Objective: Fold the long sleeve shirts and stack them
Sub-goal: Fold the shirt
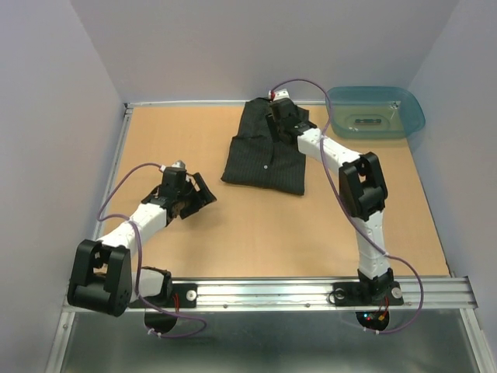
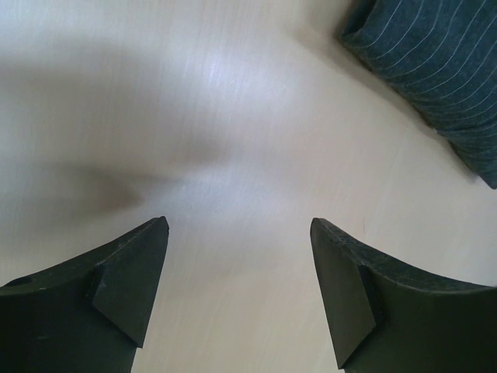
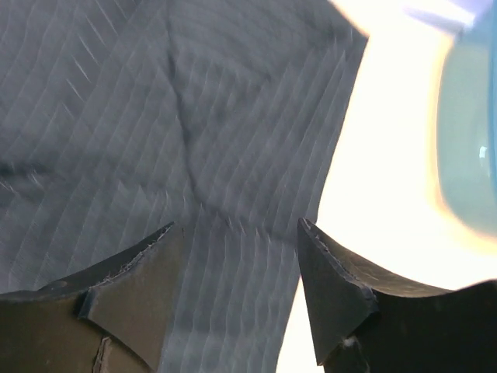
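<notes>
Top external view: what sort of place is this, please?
Probably a robot lab test cell: a wooden table boxed in by plain pale walls, a left arm and a right arm bolted to a metal rail, plus a black shirt and a teal tub.

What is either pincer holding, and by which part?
Nothing. The right pincer stands open over the black shirt; the left pincer is open over the table.
</notes>
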Motion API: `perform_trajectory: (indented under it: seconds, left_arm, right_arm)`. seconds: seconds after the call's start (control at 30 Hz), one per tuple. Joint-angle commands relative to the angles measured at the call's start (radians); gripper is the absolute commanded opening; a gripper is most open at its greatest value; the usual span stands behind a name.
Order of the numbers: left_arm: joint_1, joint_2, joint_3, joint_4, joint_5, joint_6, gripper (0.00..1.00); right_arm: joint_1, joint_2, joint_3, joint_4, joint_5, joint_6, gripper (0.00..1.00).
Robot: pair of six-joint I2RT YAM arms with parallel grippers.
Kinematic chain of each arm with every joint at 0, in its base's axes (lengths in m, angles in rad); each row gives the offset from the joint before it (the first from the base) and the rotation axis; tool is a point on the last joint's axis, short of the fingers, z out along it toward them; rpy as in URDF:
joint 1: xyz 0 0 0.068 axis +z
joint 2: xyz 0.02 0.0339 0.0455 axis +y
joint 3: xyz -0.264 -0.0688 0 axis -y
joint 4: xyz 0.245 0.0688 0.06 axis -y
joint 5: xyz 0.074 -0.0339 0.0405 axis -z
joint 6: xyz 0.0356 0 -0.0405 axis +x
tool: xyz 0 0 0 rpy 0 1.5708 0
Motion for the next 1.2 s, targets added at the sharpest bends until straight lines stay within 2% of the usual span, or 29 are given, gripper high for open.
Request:
perform_trajectory:
  seconds: [0.0,0.07,0.2,0.33,0.43,0.53,0.57,0.6,0.63,0.73,0.77,0.8,0.83,1.03,1.17]
  left_arm:
    - [0.004,0.043,0.113,0.041,0.027,0.02,0.87]
    - [0.004,0.097,0.171,0.057,0.042,0.022,0.88]
    - [0.004,0.212,0.276,0.089,0.109,0.023,0.88]
    - [0.001,0.368,0.36,0.13,0.18,0.005,0.87]
    - [-0.002,0.462,0.434,0.134,0.192,0.006,0.82]
    - [-0.006,0.537,0.455,0.134,0.182,0.005,0.72]
    - [-0.008,0.551,0.458,0.135,0.179,0.002,0.62]
    - [-0.01,0.577,0.457,0.137,0.177,-0.001,0.57]
    - [-0.013,0.586,0.452,0.137,0.179,-0.001,0.43]
    - [-0.026,0.606,0.437,0.146,0.172,-0.001,0.21]
    - [-0.029,0.608,0.422,0.147,0.169,-0.001,0.09]
    - [-0.033,0.606,0.413,0.147,0.171,0.0,0.03]
    - [-0.037,0.6,0.402,0.147,0.172,0.0,0.0]
    - [-0.089,0.456,0.218,0.14,0.166,-0.032,0.0]
    - [-0.195,0.318,0.057,0.095,0.159,-0.052,0.0]
  right_arm:
    - [-0.001,-0.208,-0.153,0.028,-0.008,0.108,0.66]
    - [-0.009,-0.273,-0.272,0.025,-0.069,0.151,0.66]
    - [-0.038,-0.42,-0.454,0.023,-0.287,0.313,0.66]
    - [-0.049,-0.474,-0.578,0.038,-0.401,0.383,0.65]
    - [-0.053,-0.477,-0.653,0.098,-0.462,0.415,0.63]
    - [-0.053,-0.463,-0.7,0.166,-0.514,0.444,0.62]
    - [-0.053,-0.448,-0.73,0.184,-0.519,0.455,0.62]
    - [-0.053,-0.439,-0.746,0.215,-0.523,0.464,0.61]
    - [-0.052,-0.431,-0.773,0.227,-0.525,0.469,0.6]
    - [-0.053,-0.394,-0.809,0.259,-0.526,0.482,0.58]
    - [-0.053,-0.39,-0.83,0.259,-0.533,0.486,0.58]
    - [-0.052,-0.394,-0.845,0.258,-0.549,0.496,0.57]
    - [-0.053,-0.405,-0.862,0.258,-0.557,0.504,0.57]
    - [-0.053,-0.549,-1.045,0.23,-0.586,0.551,0.57]
    - [-0.052,-0.668,-1.127,0.16,-0.594,0.539,0.57]
